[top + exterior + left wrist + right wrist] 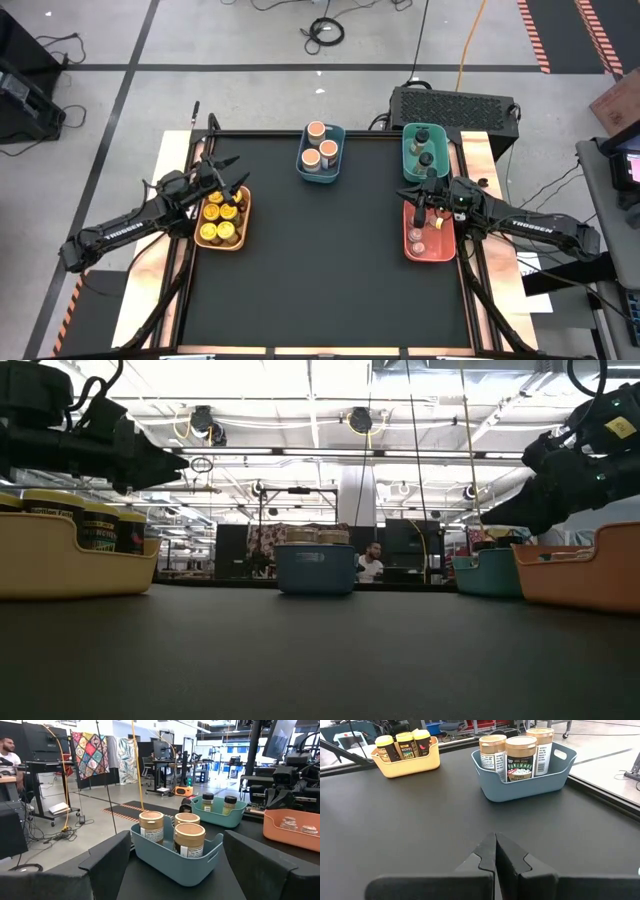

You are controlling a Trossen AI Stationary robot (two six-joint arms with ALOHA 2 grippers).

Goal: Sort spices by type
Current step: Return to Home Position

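— From where you stand, what are the hands doing?

— The right gripper (495, 842) is clenched on nothing: its own camera shows the two tips pressed together over bare black table (320, 260). The left gripper (232, 178) is released, its fingers (107, 865) spread wide with nothing between them.

— And where do they hang?

— From overhead, the left one sits above the far end of the orange bin (245, 215), the right one over the far end of the red bin (430, 256).

— The jars?

— All binned. Yellow-lidded jars (220, 215) fill the orange bin, and three peach-topped jars (320, 150) stand in the blue bin (340, 165) at the far edge. The dark jars (425, 145) are in the teal bin (408, 160), and the tiny pinkish-topped jars (418, 235) lie in the red one.

— Does any single camera catch all that?

— Only the overhead one. The right wrist sees just the orange and blue bins, though it shows the labels. The left wrist sees blue, teal and red. The table-level camera hides the red bin's contents behind its wall, but picks up a person (372, 560) seated far behind.
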